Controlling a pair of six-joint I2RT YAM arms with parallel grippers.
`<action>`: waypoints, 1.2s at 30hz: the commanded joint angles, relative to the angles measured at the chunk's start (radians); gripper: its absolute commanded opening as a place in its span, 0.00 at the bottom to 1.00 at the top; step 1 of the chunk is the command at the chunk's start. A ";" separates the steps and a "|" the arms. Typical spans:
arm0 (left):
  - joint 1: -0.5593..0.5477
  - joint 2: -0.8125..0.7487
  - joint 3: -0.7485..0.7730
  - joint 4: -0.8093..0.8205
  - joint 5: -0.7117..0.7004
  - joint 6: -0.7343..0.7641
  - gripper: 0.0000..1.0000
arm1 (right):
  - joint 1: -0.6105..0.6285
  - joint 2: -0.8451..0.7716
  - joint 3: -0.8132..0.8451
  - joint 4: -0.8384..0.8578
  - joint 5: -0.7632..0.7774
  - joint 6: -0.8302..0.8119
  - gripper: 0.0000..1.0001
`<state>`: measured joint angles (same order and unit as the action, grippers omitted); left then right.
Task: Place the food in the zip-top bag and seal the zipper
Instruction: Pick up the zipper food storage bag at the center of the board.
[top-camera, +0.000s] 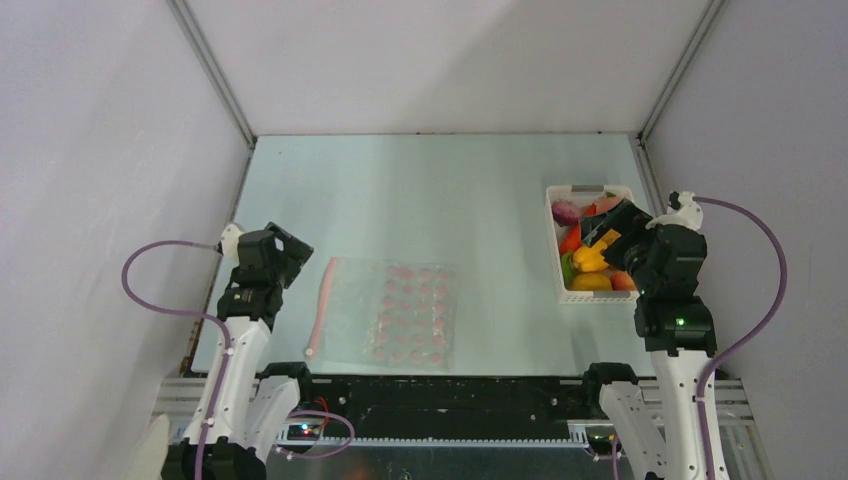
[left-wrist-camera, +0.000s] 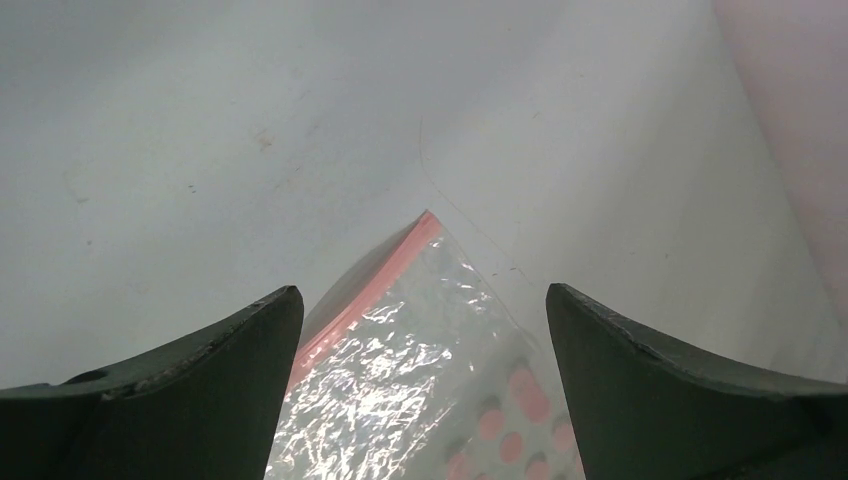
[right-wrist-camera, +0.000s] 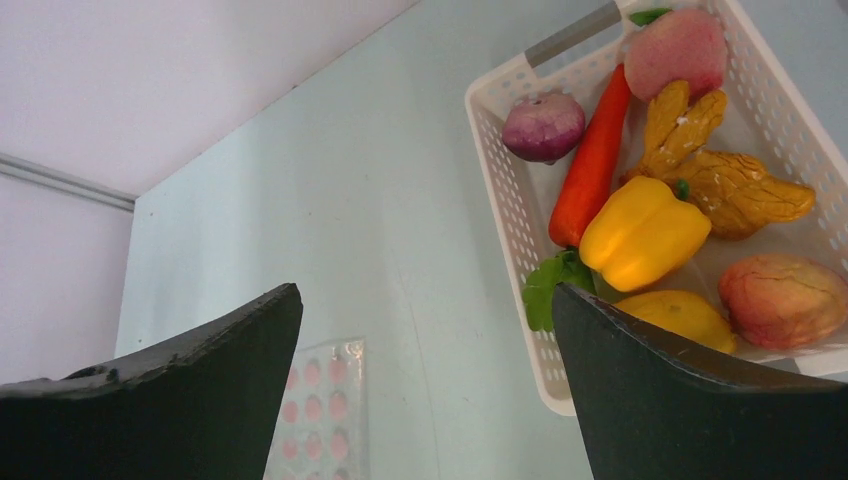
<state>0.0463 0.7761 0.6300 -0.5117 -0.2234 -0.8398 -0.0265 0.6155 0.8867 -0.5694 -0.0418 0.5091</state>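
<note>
The clear zip-top bag (top-camera: 395, 313) with pink dots lies flat near the table's front, its pink zipper strip (top-camera: 319, 305) along the left edge. My left gripper (top-camera: 290, 250) is open and empty, just left of the zipper; the left wrist view shows the bag's corner (left-wrist-camera: 400, 330) and the zipper (left-wrist-camera: 365, 290) between the fingers. The food lies in the white basket (top-camera: 553, 250): a purple onion (right-wrist-camera: 543, 126), a carrot (right-wrist-camera: 592, 165), a yellow pepper (right-wrist-camera: 642, 232), peaches and a yellow fruit. My right gripper (top-camera: 603, 230) is open and empty over the basket.
The basket (right-wrist-camera: 500, 190) stands at the right side by the enclosure wall. Metal frame posts rise at the back corners. The bag also shows in the right wrist view (right-wrist-camera: 325, 410). Pale green table surface (top-camera: 440, 200) stretches behind the bag.
</note>
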 joint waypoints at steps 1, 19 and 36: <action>0.006 0.009 -0.035 0.091 0.040 -0.003 0.98 | -0.003 -0.049 -0.021 0.076 -0.059 -0.027 1.00; 0.005 0.332 -0.164 0.277 0.208 0.078 0.98 | -0.004 -0.100 -0.142 0.195 -0.341 -0.020 1.00; -0.201 0.295 -0.207 0.226 0.237 0.013 0.96 | -0.006 -0.063 -0.142 0.150 -0.335 -0.003 1.00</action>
<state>-0.1112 1.0904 0.4328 -0.2333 0.0334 -0.7940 -0.0284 0.5537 0.7406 -0.4278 -0.3592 0.5041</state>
